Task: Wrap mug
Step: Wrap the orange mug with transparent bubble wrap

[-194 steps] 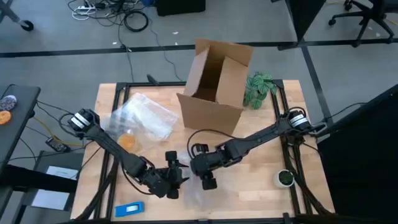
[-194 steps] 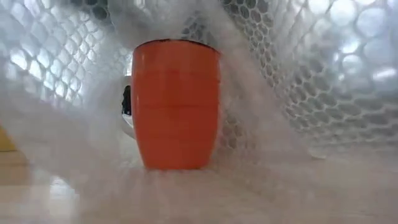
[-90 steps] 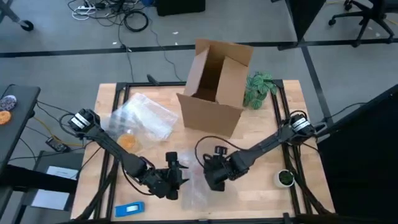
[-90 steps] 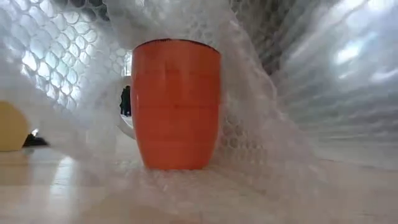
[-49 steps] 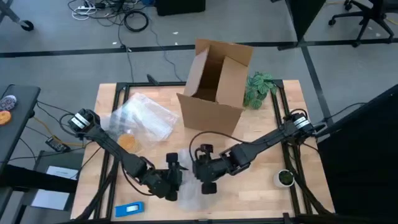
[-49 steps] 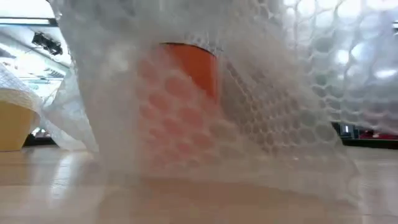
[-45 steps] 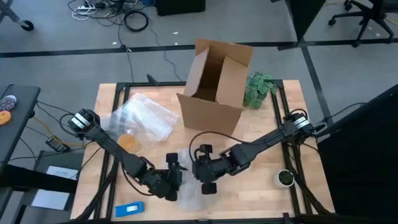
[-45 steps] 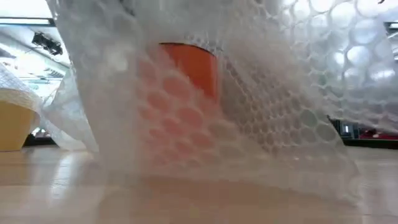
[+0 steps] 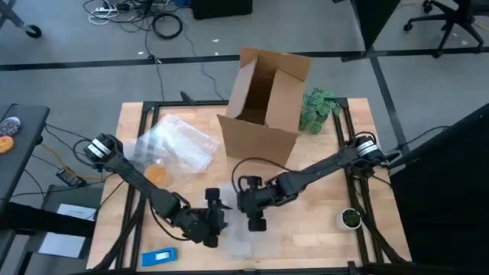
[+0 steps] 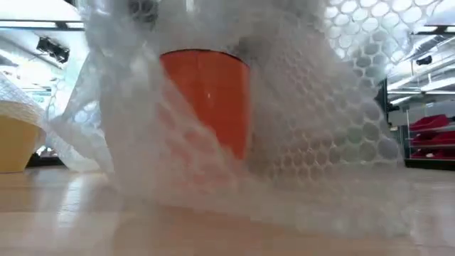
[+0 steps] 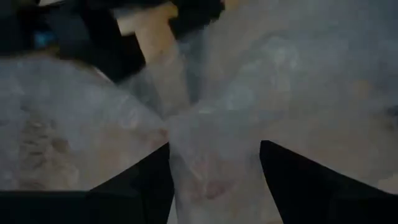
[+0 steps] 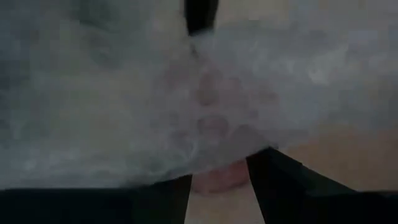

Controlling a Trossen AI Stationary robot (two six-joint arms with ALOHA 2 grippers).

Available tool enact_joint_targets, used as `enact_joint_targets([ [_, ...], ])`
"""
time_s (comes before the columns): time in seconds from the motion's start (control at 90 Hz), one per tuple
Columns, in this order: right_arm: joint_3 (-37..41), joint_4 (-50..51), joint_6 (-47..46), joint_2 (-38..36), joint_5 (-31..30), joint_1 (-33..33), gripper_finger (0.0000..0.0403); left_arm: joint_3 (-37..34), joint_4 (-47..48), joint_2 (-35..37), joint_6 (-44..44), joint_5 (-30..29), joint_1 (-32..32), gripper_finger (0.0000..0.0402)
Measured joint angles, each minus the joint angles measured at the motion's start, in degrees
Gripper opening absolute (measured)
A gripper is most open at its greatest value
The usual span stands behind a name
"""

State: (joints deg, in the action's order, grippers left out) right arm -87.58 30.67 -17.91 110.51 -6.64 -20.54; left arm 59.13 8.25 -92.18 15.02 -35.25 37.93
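Small bright orange rounded mug, standing upright near the table's front edge under clear bubble wrap, is being wrapped: left gripper and right gripper, each pinching sheet, would do best pulling it snug without tipping the mug.

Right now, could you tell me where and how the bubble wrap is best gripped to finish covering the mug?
Probably by the loose flap of the bubble wrap beside the mug, coming from above. The mug stands upright with its orange front partly bare, and the sheet drapes slack there, so a thin edge pinch should pull it across.
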Motion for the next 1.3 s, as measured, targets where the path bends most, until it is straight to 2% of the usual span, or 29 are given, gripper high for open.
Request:
enact_joint_targets([
  [0.156, 1.4, -4.3, 0.9, -0.1, 3.7, 0.1, 0.0128, 0.0, -0.9, 0.0, -1.3, 0.0, 0.0, 0.0209],
  [0.533, 3.3, -8.4, 1.3, -0.1, 5.0, 1.3, 0.0128, 0.0, -2.7, 0.0, -1.4, 0.8, -1.9, 0.0209],
  [0.678, -0.9, -3.6, 1.2, 0.0, 5.2, 0.9, 0.0128, 0.0, -3.3, 0.0, -1.3, 2.5, -2.8, 0.0209],
  [0.956, -13.3, 17.6, -2.1, 0.0, 4.8, -1.3, 0.0129, -2.2, -6.0, 0.0, 0.0, 4.3, -3.1, 0.0209],
  [1.089, -20.5, 25.8, -2.9, 0.0, 1.3, -2.4, 0.0129, -3.2, -6.8, 0.0, 2.7, 4.5, -3.4, 0.0209],
  [1.178, -24.7, 27.2, -1.6, 0.0, -2.0, -3.0, 0.0129, -3.8, -7.7, 0.0, 3.8, 4.5, -3.7, 0.0209],
  [1.3, -26.4, 22.1, 2.7, -0.1, -5.1, -3.4, 0.0128, -4.2, -9.4, -0.8, 3.9, 4.5, -4.1, 0.0209],
])
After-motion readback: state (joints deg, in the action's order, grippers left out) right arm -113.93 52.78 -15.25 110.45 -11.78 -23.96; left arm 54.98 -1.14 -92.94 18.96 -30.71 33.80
